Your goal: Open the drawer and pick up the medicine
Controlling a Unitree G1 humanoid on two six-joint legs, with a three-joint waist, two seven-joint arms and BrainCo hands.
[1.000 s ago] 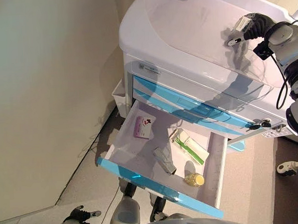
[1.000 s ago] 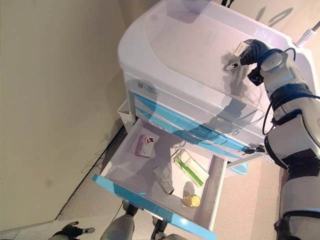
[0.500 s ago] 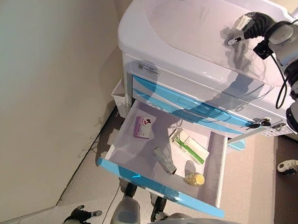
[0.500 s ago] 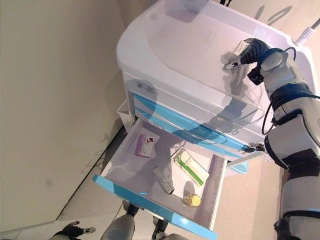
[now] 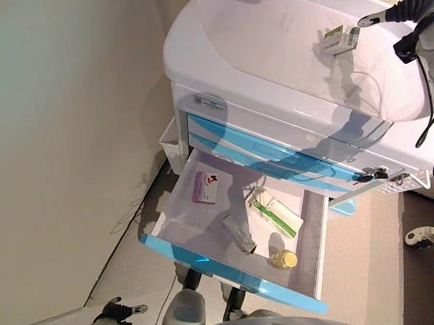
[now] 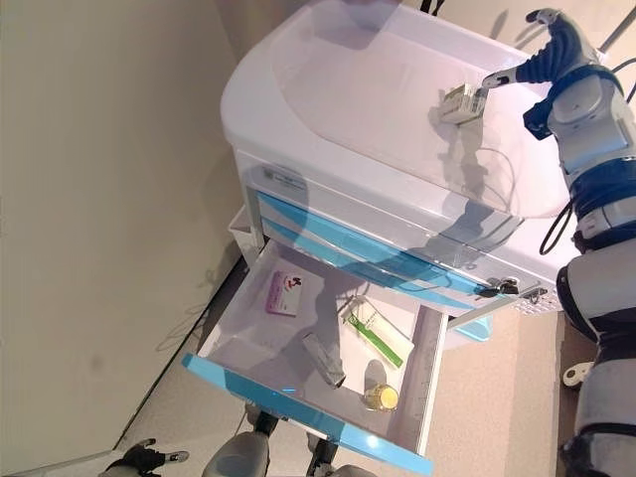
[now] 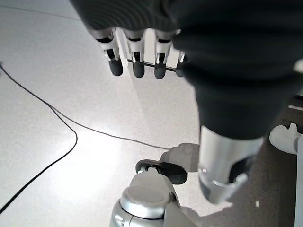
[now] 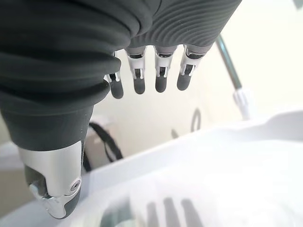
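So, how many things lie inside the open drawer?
4: a pink box at the back left, a grey tube in the middle, a green-and-white packet behind it, a yellow bottle at the front right.

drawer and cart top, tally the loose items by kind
Flat boxes: 3, a pink one and a green-striped one in the open drawer, and a white-green one on the cart top
Grey tubes: 1
Yellow bottles: 1
Total: 5
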